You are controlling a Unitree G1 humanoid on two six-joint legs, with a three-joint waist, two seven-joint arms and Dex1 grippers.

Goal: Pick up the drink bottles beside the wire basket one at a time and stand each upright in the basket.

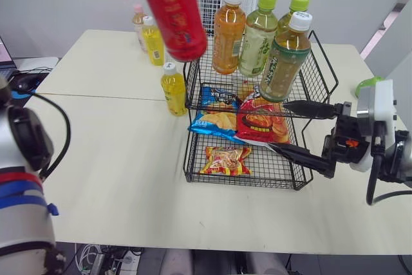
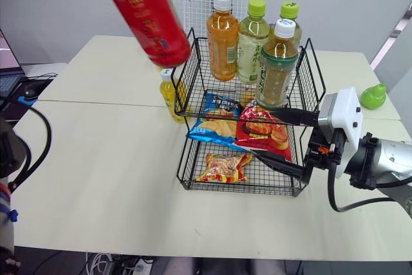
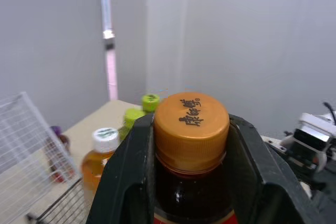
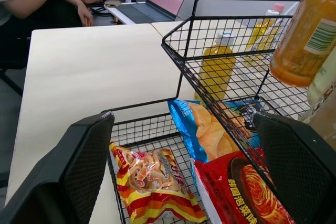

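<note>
Four bottles (image 1: 228, 30) stand upright in the upper tier of the wire basket (image 1: 244, 182). The left tool (image 3: 191, 125) clamps the red bottle (image 1: 172, 8) by its neck, tilted, above the basket's left side. The right tool (image 1: 275, 125) is spread wide and empty. Left on the bench (image 1: 116, 159) are the near yellow bottle (image 1: 174, 88) just beside the basket, and the far yellow bottle (image 1: 153, 40) and pink-capped bottle (image 1: 138, 20) toward the far edge.

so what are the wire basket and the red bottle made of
Wire basket: looks like metal wire with a black matte coating; thin rods cross in an open grid. Red bottle: probably clear plastic under a glossy red wrap; dark liquid shows at the neck. The orange cap looks plastic too.
</note>
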